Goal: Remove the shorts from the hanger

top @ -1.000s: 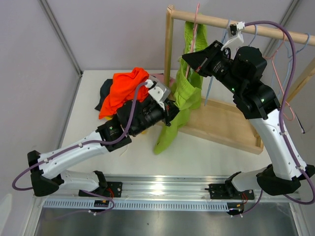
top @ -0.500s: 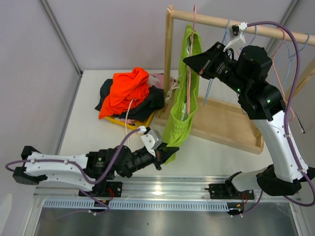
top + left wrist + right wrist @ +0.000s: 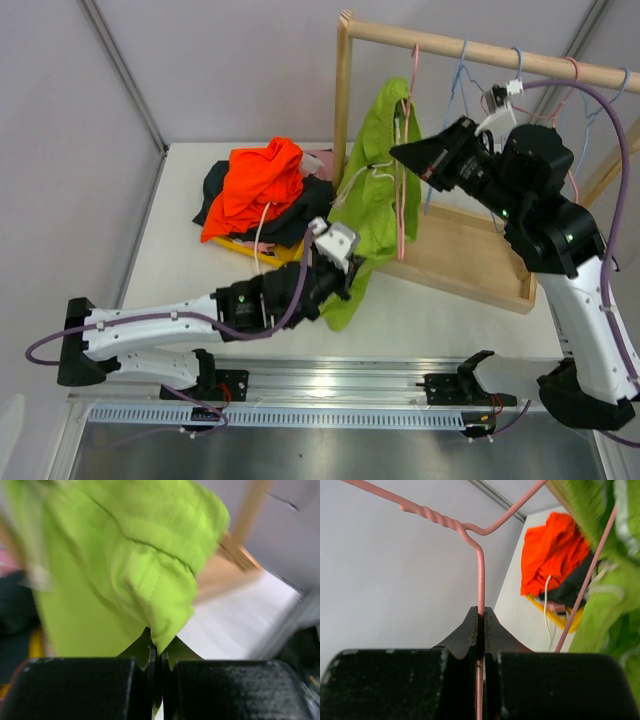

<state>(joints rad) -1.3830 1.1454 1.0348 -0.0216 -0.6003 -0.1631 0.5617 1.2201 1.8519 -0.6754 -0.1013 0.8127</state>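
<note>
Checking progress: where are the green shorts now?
The green shorts hang centre of the top view on the pink hanger, beside the wooden post and right of the clothes pile; the left gripper pinches their hem.

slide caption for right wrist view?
Right gripper shut on the pink hanger below its twisted neck; lime green shorts hang at right, orange shorts lie on the table beyond.

Lime-grn shorts (image 3: 376,190), pink hanger (image 3: 480,580)

You'll see a wooden rack (image 3: 343,100) upper centre, rail running to the upper right. Blue wire hangers (image 3: 459,70) hang on it. Its base board (image 3: 460,250) sits on the white table (image 3: 170,230). A yellow item (image 3: 243,249) shows left of centre. A metal track (image 3: 330,382) runs along the bottom.
</note>
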